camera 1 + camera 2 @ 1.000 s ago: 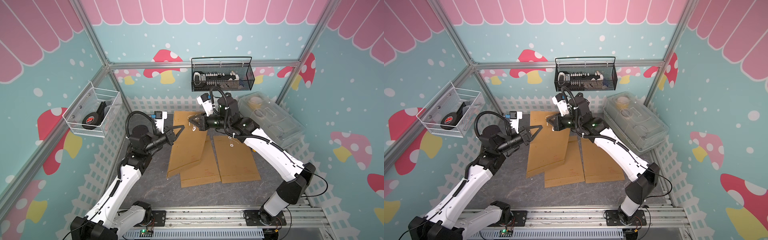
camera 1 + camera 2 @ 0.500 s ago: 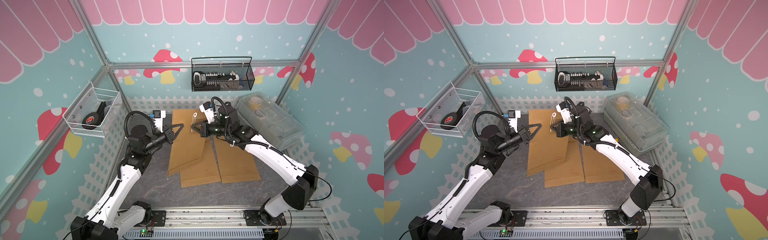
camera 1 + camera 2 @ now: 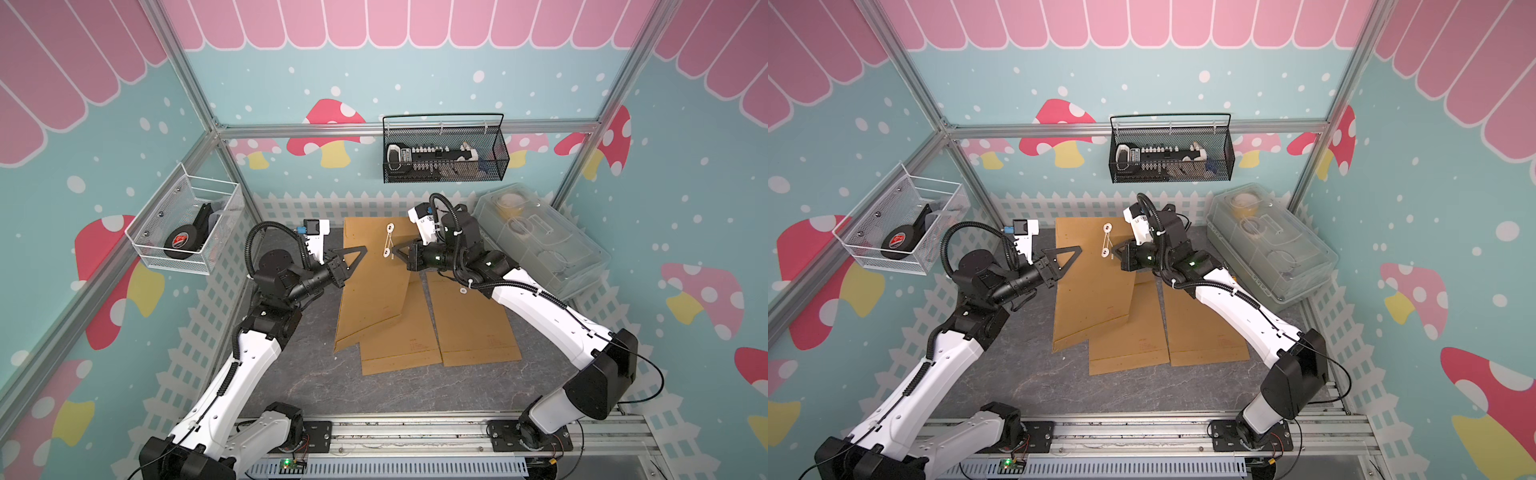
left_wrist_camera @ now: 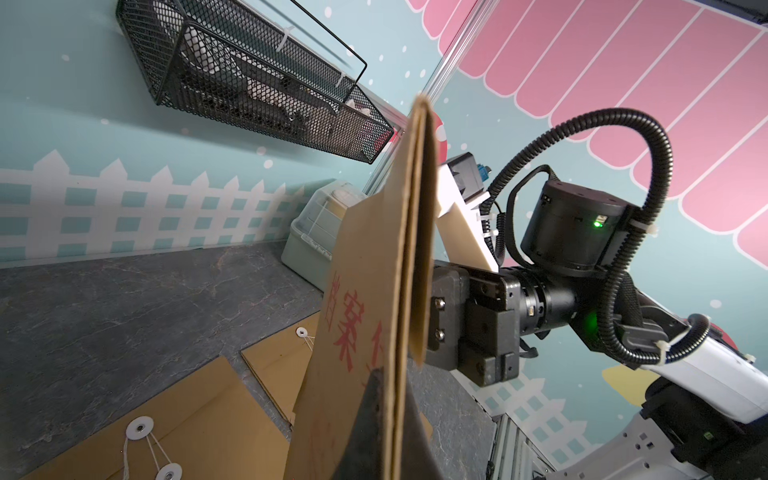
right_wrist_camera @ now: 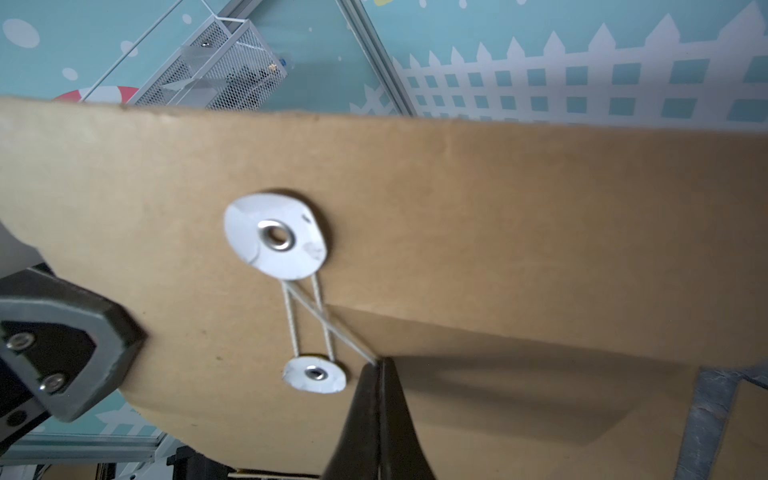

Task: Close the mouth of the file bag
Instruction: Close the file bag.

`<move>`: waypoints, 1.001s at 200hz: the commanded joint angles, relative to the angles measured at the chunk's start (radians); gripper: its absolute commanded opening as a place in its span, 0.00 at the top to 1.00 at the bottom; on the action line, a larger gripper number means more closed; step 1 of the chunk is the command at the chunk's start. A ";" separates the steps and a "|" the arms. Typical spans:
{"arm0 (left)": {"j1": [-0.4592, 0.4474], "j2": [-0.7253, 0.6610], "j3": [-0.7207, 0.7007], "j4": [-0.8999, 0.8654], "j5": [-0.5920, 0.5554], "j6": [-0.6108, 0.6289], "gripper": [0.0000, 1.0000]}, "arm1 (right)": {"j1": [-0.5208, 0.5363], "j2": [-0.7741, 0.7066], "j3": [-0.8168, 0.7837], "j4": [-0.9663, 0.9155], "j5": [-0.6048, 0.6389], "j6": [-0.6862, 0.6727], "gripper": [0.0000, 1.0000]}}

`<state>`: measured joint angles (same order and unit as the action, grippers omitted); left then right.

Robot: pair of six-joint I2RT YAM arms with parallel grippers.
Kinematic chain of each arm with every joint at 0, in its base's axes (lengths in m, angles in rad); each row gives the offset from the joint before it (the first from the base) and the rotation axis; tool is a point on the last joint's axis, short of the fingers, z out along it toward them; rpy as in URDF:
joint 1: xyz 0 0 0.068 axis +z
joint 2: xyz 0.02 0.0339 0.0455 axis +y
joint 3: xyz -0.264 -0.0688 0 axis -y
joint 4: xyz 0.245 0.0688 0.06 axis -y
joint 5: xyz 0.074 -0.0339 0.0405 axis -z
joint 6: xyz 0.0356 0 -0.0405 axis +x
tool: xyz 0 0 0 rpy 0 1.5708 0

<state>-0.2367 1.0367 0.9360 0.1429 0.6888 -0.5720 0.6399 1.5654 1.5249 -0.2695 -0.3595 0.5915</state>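
Note:
A brown file bag [image 3: 374, 286] [image 3: 1092, 286] stands tilted up off the floor, flap folded down. My left gripper [image 3: 364, 249] [image 4: 386, 374] is shut on its left edge, the paper pinched between the fingers. On the bag's face are an upper white disc [image 5: 276, 237] and a lower white disc [image 5: 314, 374]. A white string [image 5: 309, 320] crosses between them. My right gripper [image 3: 394, 253] [image 5: 379, 363] is shut on the string's end, just beside the lower disc.
Two more brown bags [image 3: 473, 328] [image 3: 399, 349] lie flat on the grey floor beneath. A clear plastic box [image 3: 540, 245] sits at the back right. A black wire basket [image 3: 444, 158] hangs on the back wall, a white basket [image 3: 187, 228] on the left wall.
My right gripper has drawn back to the right off the bag's top, uncovering the two discs and the string. The left arm and the bag have barely moved.

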 commanded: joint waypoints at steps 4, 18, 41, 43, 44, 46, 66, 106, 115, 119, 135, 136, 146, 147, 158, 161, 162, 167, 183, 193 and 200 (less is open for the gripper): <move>0.005 -0.024 0.035 0.019 0.021 -0.002 1.00 | -0.028 -0.026 0.020 -0.055 0.020 -0.019 1.00; 0.005 -0.023 0.034 0.014 0.027 0.000 1.00 | -0.040 -0.028 0.034 -0.068 0.019 -0.023 1.00; 0.005 -0.021 0.032 0.013 0.035 -0.001 1.00 | -0.054 -0.019 0.071 -0.110 0.022 -0.027 1.00; 0.005 -0.022 0.032 0.013 0.036 0.000 1.00 | -0.055 -0.017 0.076 -0.116 0.022 -0.027 1.00; 0.005 -0.022 0.031 0.013 0.037 0.000 1.00 | -0.057 -0.015 0.078 -0.119 0.022 -0.027 1.00; 0.005 -0.021 0.032 0.013 0.038 0.000 1.00 | -0.059 -0.010 0.084 -0.126 0.022 -0.027 1.00; 0.004 -0.017 0.033 0.005 0.053 0.007 1.00 | -0.078 0.017 0.146 -0.196 0.012 -0.025 1.00; 0.004 -0.010 0.033 -0.054 0.067 0.062 1.00 | -0.088 0.078 0.322 -0.363 0.001 -0.057 1.00; 0.002 -0.008 0.033 -0.063 0.073 0.069 1.00 | -0.091 0.100 0.379 -0.416 0.005 -0.072 1.00; 0.002 -0.007 0.034 -0.065 0.076 0.073 1.00 | -0.091 0.111 0.401 -0.438 0.005 -0.080 1.00; 0.000 -0.001 0.036 -0.077 0.078 0.088 1.00 | -0.092 0.159 0.500 -0.524 -0.002 -0.097 1.00; 0.000 -0.001 0.037 -0.079 0.078 0.090 1.00 | -0.091 0.161 0.507 -0.530 -0.004 -0.097 1.00; -0.002 0.002 0.044 -0.100 0.073 0.110 1.00 | -0.092 0.193 0.565 -0.575 -0.041 -0.097 1.00; -0.002 0.002 0.045 -0.103 0.072 0.112 1.00 | -0.092 0.196 0.571 -0.578 -0.045 -0.097 1.00; -0.003 0.005 0.049 -0.126 0.057 0.134 1.00 | -0.090 0.230 0.636 -0.632 -0.097 -0.097 1.00; -0.003 0.005 0.049 -0.130 0.056 0.137 1.00 | -0.090 0.239 0.652 -0.645 -0.112 -0.097 1.00; -0.003 0.005 0.049 -0.132 0.055 0.138 1.00 | -0.090 0.242 0.656 -0.649 -0.115 -0.097 1.00; -0.002 0.004 0.050 -0.138 0.051 0.145 1.00 | -0.090 0.253 0.677 -0.665 -0.133 -0.098 1.00; -0.001 0.006 0.049 -0.143 0.050 0.152 1.00 | -0.090 0.278 0.735 -0.701 -0.174 -0.095 1.00; -0.005 0.010 0.047 -0.143 0.053 0.153 1.00 | -0.090 0.284 0.748 -0.698 -0.191 -0.080 1.00; -0.006 0.011 0.046 -0.143 0.053 0.153 1.00 | -0.091 0.288 0.751 -0.688 -0.207 -0.065 1.00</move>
<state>-0.2379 1.0420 0.9524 0.0196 0.7391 -0.4583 0.5514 1.8404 2.2292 -0.8780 -0.4767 0.5098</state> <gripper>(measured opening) 0.048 0.047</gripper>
